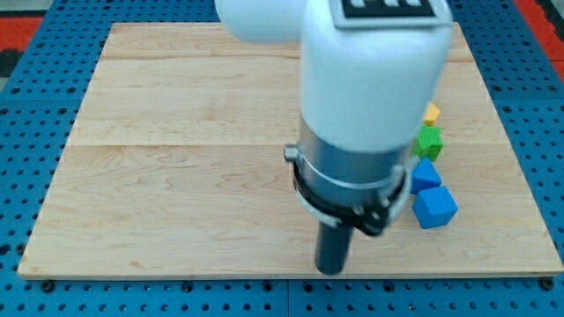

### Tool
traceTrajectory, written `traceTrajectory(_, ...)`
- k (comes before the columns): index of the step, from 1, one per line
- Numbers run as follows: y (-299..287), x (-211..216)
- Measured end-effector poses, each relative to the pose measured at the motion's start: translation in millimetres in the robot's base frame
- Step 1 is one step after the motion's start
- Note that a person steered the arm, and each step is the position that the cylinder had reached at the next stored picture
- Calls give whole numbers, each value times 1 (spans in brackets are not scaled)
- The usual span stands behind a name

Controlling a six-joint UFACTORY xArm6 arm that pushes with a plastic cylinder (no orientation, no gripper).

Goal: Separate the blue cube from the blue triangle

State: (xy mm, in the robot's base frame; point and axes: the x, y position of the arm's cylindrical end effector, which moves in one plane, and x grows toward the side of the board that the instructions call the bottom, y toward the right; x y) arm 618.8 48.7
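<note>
Inspection of the single camera view finds the wooden board (176, 176) lying on a blue perforated table (26, 106), with the arm's white and grey housing (370, 106) filling the upper centre and hiding part of the board behind it.

Rod: the dark rod descends from the housing and my tip (330, 269) rests on the board near its edge at 6 o'clock, slightly toward the view's right of centre. The arm carries no jaws, so there is nothing apart, together or clamped on anything; the tip touches no block.

Blocks: four are visible, all clustered at about 3 o'clock on the board, in a rough column.
- The blue cube (434, 207) is the lowest of the column and sits at roughly 2 o'clock from my tip, clearly apart from it.
- The blue triangle (426, 173) lies just beside the cube, at the cube's 11 o'clock; the two appear to touch or nearly touch, and I cannot tell which. Its left portion is hidden by the housing, so its shape is only partly made out.
- A green block (429, 141) sits directly at 12 o'clock from the blue triangle, close to it; its shape is not clear.
- A yellow block (431, 114) shows only as a small corner above the green one, the rest hidden by the arm.
</note>
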Motion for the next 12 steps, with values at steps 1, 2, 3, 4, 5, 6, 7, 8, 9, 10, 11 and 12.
traceTrajectory(1,4,0)
traceTrajectory(2,33,0)
traceTrajectory(3,39,0)
traceTrajectory(4,118,-4)
traceTrajectory(5,165,-33)
traceTrajectory(6,148,-87)
traceTrajectory(7,91,-80)
traceTrajectory(8,54,-68)
traceTrajectory(9,68,-53)
traceTrajectory(10,-22,-59)
traceTrajectory(11,-29,-72)
traceTrajectory(12,34,-32)
